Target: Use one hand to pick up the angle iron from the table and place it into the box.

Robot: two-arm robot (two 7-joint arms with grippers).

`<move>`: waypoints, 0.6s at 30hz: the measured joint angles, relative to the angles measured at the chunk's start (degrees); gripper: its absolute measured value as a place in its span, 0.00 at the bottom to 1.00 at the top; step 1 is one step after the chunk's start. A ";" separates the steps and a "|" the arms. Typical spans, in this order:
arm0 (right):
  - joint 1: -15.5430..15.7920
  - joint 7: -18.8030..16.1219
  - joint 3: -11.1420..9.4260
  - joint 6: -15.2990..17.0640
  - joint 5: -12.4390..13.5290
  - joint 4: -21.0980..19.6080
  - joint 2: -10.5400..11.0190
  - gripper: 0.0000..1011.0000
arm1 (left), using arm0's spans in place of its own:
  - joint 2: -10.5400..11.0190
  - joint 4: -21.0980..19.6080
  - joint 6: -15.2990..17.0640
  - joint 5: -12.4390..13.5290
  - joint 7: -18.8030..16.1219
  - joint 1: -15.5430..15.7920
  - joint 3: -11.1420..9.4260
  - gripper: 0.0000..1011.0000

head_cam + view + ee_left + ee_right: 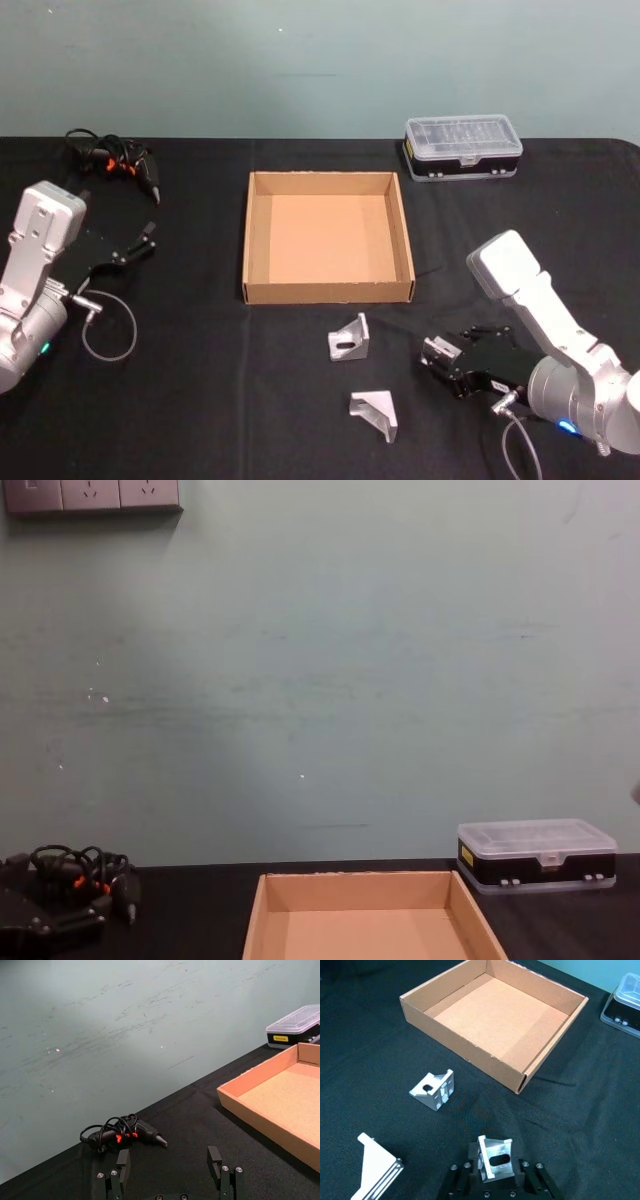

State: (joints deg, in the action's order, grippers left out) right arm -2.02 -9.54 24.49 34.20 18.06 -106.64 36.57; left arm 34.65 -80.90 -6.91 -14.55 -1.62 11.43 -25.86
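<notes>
My right gripper (437, 357) is low over the black table (200, 400), in front of and to the right of the tan cardboard box (328, 292). It is shut on a silver angle iron (496, 1154), held upright between its black fingers (472, 1154). Two more angle irons lie on the table: one (350, 338) just in front of the box, the other (375, 413) nearer me. The right wrist view shows them too, one angle iron (434, 1090) and the other (377, 1174). The box (460, 1042) is empty. My left gripper (140, 245) is open at the far left.
A clear-lidded plastic case (463, 147) stands behind the box on the right. A black tool with a coiled cord (115, 160) lies at the back left, ahead of the left gripper (169, 1160). A pale green wall closes off the far table edge.
</notes>
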 joint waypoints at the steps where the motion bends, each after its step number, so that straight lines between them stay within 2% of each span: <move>1: -0.01 0.00 0.00 0.01 0.01 0.01 0.01 0.42 | 0.00 0.00 0.00 0.00 0.00 0.00 0.00 1.00; 2: -0.01 0.00 0.00 0.01 0.01 0.01 0.01 0.36 | 0.00 0.00 0.00 0.00 0.00 0.00 0.00 1.00; 4: -0.02 0.00 0.01 0.02 0.02 0.02 0.01 0.30 | 0.00 0.00 0.00 0.00 0.00 0.00 0.00 1.00; 5: -0.03 0.00 0.01 0.03 0.03 0.02 0.01 0.30 | 0.00 0.00 0.00 0.00 0.00 0.00 0.00 1.00; 7: -0.03 0.00 0.01 0.04 0.03 0.02 0.01 0.20 | 0.00 0.00 0.00 0.00 0.00 0.00 0.00 1.00; 11: -0.04 0.00 0.01 0.05 0.05 0.02 0.01 0.09 | 0.00 0.00 0.00 0.00 0.00 0.00 0.00 1.00; 18: -0.04 0.00 0.01 0.05 0.05 0.02 0.01 0.06 | 0.00 0.00 0.00 0.00 0.00 0.00 0.00 1.00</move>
State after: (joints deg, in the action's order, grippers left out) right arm -2.06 -9.54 24.50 34.25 18.11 -106.62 36.57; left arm 34.65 -80.90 -6.91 -14.55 -1.62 11.43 -25.86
